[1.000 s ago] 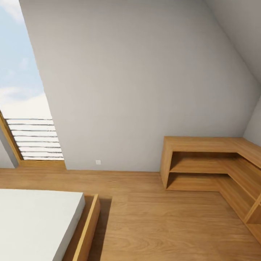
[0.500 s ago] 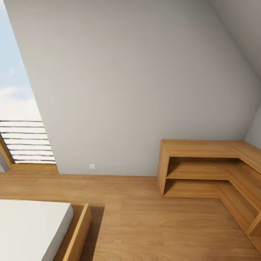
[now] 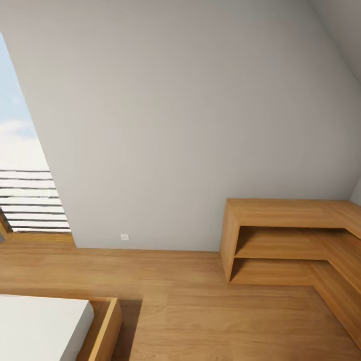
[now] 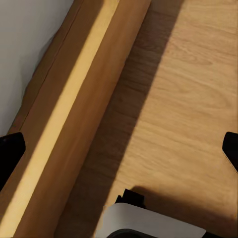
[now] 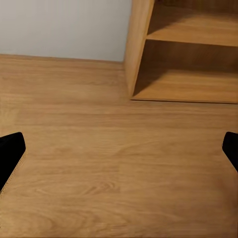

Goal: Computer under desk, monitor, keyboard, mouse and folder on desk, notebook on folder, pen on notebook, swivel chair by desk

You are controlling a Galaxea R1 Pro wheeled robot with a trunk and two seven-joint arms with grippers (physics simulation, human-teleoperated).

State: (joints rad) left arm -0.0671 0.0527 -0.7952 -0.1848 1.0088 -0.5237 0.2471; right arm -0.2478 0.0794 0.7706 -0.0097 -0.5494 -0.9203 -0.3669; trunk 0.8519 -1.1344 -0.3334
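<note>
I am in the bedroom, facing a sloped pale grey wall (image 3: 180, 125) over a light wood plank floor (image 3: 190, 306). In the left wrist view my left gripper (image 4: 119, 151) is open, its black fingertips (image 4: 10, 148) far apart above the floor beside a bed's wooden side rail (image 4: 74, 114). My right gripper (image 5: 119, 148) is open too, black fingertips (image 5: 10, 148) spread wide over bare floorboards, with nothing between them.
A low L-shaped oak shelf unit (image 3: 281, 235) stands at the right against the wall. A bed with a white mattress (image 3: 40, 326) and wooden frame (image 3: 105, 326) sits at the lower left. A slatted window (image 3: 25, 190) is at the far left. Open floor lies between bed and shelf.
The whole head picture has shifted: bed and window slide toward the lower left and the wall takes up more of it. The camera moved; nothing in the room did.
</note>
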